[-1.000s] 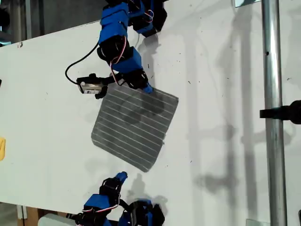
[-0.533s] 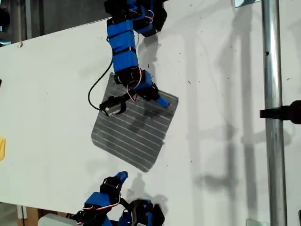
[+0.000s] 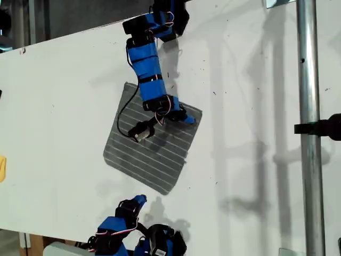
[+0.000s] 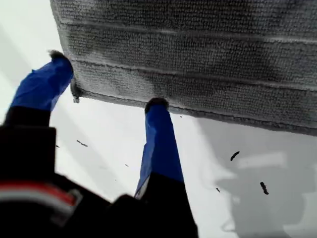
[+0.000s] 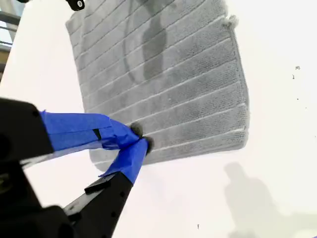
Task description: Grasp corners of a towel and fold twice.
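Observation:
The towel (image 3: 144,160) is a grey cloth with thin white stripes, lying flat and tilted on the white table (image 3: 53,106). My first gripper (image 3: 187,119) reaches over it from the far arm to the corner at the exterior view's right (image 3: 199,112). In the first wrist view the first gripper (image 4: 106,89) is open: one blue fingertip (image 4: 59,67) sits by a corner tip of the towel (image 4: 198,49) and the other touches its edge. My second gripper (image 3: 139,200) hangs off the towel near the table's near edge. In the second wrist view the second gripper (image 5: 139,140) is shut, with the whole towel (image 5: 163,79) beyond it.
A metal pole (image 3: 306,160) with a black clamp (image 3: 319,128) stands at the exterior view's right. A black cable (image 3: 123,109) loops from the first arm over the towel. A yellow object (image 3: 2,168) shows at the exterior view's left edge.
My first arm has swung across the towel from its upper left corner to the corner at the exterior view's right. The second arm has stayed almost still.

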Controlling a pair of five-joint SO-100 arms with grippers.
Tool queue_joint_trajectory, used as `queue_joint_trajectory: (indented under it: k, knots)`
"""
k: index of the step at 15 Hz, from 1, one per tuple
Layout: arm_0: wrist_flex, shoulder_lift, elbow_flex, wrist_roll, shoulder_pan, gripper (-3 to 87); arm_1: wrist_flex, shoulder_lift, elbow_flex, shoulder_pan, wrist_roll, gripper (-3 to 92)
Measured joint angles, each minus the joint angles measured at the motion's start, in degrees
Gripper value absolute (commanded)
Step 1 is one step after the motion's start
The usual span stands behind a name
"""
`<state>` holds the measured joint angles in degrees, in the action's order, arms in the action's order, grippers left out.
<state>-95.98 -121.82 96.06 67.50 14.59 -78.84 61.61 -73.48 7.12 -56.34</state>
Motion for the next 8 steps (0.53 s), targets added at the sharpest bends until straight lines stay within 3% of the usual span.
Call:
queue_joint_trajectory:
  k: [4, 7, 8]
  knots:
    - [0.0, 0.0, 0.62, 0.62, 0.0, -1.7, 1.23, -4.31, 0.18, -0.09, 0.0, 23.2]
    - [0.35, 0.0, 1.93, 1.05, 0.0, -1.7, 1.93, -7.03, 3.78, 0.44, 0.09, -0.2]
    - [0.35, -0.26, 2.46, 1.23, 0.0, -1.7, 2.02, -7.65, 4.75, 0.62, 0.09, -0.2]
